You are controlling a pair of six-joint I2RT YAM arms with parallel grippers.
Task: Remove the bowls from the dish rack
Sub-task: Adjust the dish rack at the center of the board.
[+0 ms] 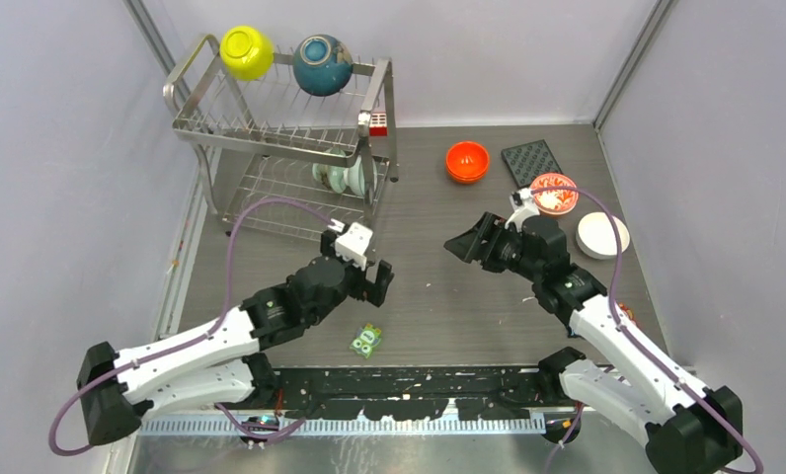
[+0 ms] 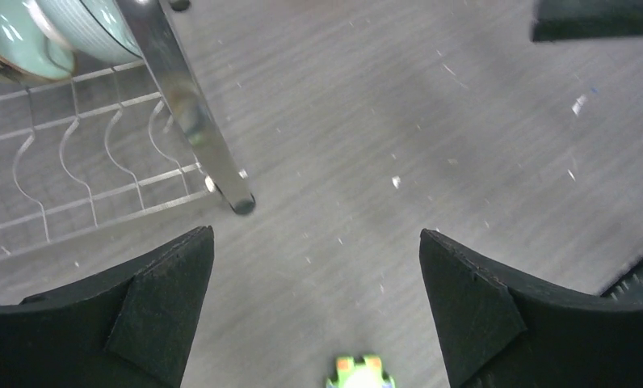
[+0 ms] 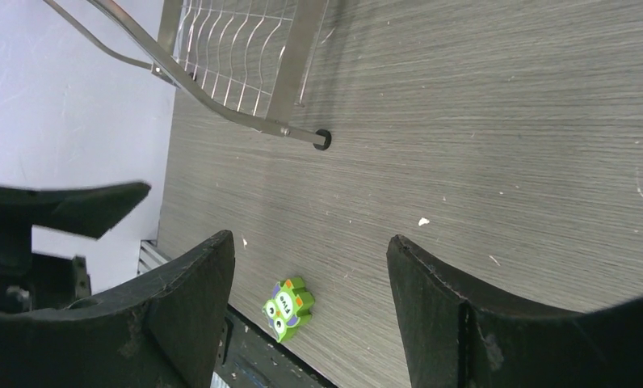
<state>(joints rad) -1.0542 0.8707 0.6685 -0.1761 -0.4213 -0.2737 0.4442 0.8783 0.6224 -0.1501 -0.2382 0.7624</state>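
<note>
The steel dish rack (image 1: 267, 139) stands at the back left. On its top tier rest a yellow-green bowl (image 1: 247, 51) and a dark teal-blue bowl (image 1: 322, 64). A pale green bowl (image 1: 345, 178) stands on edge in the lower tier and also shows in the left wrist view (image 2: 27, 32). On the table lie an orange bowl (image 1: 467, 161), a white bowl with red flowers (image 1: 553, 194) and a plain white bowl (image 1: 602, 235). My left gripper (image 1: 372, 286) (image 2: 317, 242) is open and empty beside the rack's front right leg (image 2: 197, 121). My right gripper (image 1: 471, 245) (image 3: 310, 250) is open and empty at mid-table.
A green owl toy (image 1: 366, 341) (image 3: 287, 305) (image 2: 359, 373) lies near the table's front edge between the arms. A dark square mat (image 1: 532, 158) lies at the back right. A red-white block (image 1: 377, 123) is clipped on the rack's right post. Walls close in on both sides.
</note>
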